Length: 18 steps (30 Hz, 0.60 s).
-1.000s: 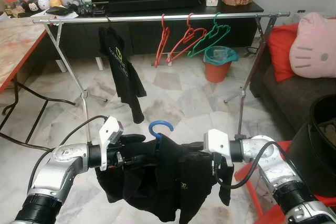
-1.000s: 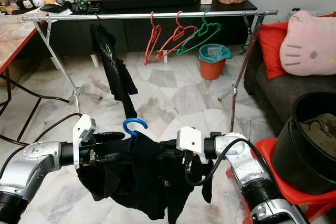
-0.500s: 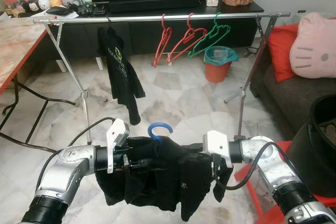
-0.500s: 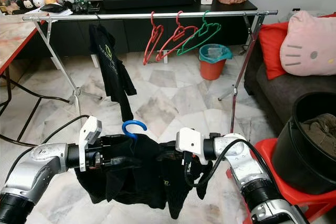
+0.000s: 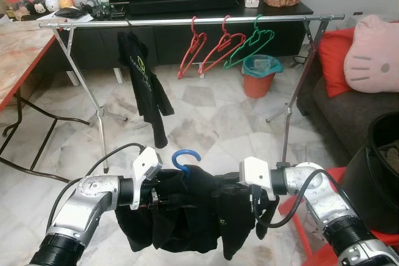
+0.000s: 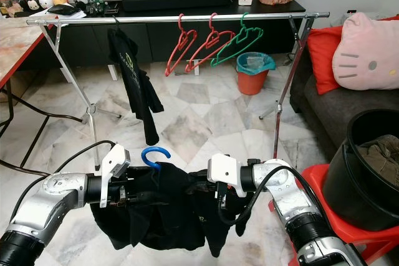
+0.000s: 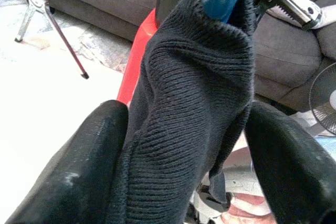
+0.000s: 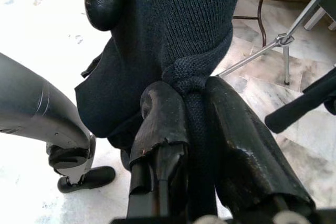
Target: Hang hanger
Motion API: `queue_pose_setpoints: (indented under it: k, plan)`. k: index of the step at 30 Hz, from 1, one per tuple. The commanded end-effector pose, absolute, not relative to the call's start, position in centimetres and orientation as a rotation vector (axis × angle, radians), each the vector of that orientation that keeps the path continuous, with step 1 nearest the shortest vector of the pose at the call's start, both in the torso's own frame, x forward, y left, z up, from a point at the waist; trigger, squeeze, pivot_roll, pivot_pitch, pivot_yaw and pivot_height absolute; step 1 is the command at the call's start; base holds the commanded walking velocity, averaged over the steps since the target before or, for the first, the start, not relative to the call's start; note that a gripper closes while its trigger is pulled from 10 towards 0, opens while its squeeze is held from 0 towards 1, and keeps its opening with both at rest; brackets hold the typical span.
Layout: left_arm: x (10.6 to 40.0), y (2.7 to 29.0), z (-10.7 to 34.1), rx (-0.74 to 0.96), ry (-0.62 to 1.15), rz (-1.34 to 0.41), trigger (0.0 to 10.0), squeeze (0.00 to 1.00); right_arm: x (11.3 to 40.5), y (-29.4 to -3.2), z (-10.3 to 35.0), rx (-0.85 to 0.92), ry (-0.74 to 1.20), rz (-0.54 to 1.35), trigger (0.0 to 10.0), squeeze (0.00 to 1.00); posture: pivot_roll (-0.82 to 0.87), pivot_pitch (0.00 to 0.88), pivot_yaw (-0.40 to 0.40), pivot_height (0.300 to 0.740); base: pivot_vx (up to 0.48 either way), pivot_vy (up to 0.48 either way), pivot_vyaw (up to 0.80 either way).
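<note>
A black garment (image 5: 187, 216) hangs on a blue hanger whose hook (image 5: 185, 156) sticks up between my two arms, low in front of me. My left gripper (image 5: 166, 195) is open around the garment's left shoulder; in its wrist view the knit cloth (image 7: 189, 108) fills the gap between the two fingers (image 7: 79, 171). At the right shoulder my right gripper (image 5: 232, 185) is pinched shut on a bunched fold (image 8: 195, 85). The metal clothes rail (image 5: 187, 22) stands farther ahead, above hook height. On it hang a black shirt (image 5: 144, 85), two red hangers (image 5: 215, 48) and a green hanger (image 5: 250, 45).
An orange bin (image 5: 260, 78) stands behind the rail. At right are a sofa with a pink cushion (image 5: 374, 54) and a black bucket (image 5: 380, 166) on a red stool. A red-edged table (image 5: 19, 48) is at left. Marble floor lies between me and the rail.
My left gripper has slid inward towards the blue hook. The right gripper has barely moved. The red hangers on the rail have swung a little.
</note>
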State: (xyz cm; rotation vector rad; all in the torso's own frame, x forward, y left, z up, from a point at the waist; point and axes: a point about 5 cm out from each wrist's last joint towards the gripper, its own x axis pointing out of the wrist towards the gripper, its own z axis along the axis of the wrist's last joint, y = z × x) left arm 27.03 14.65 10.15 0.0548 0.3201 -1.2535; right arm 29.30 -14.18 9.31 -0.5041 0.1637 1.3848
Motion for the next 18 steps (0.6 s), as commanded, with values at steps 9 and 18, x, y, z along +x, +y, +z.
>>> queue_pose_setpoints:
  k: [9, 18]
  plan:
    - [26.84, 14.28, 9.28, 0.064, 0.361, -1.252, 0.0, 0.00, 29.98, -13.43, 10.99, -0.493, 0.059, 1.356, 0.0, 0.00, -0.02, 0.000, 0.064, 0.740, 0.000, 0.000, 0.00]
    - [27.16, 14.11, 9.48, 0.071, 0.340, -1.243, 0.0, 0.00, 29.96, -13.41, 10.98, -0.492, 0.060, 1.358, 0.0, 0.00, -0.02, 0.000, 0.064, 0.740, 0.000, 0.000, 0.00]
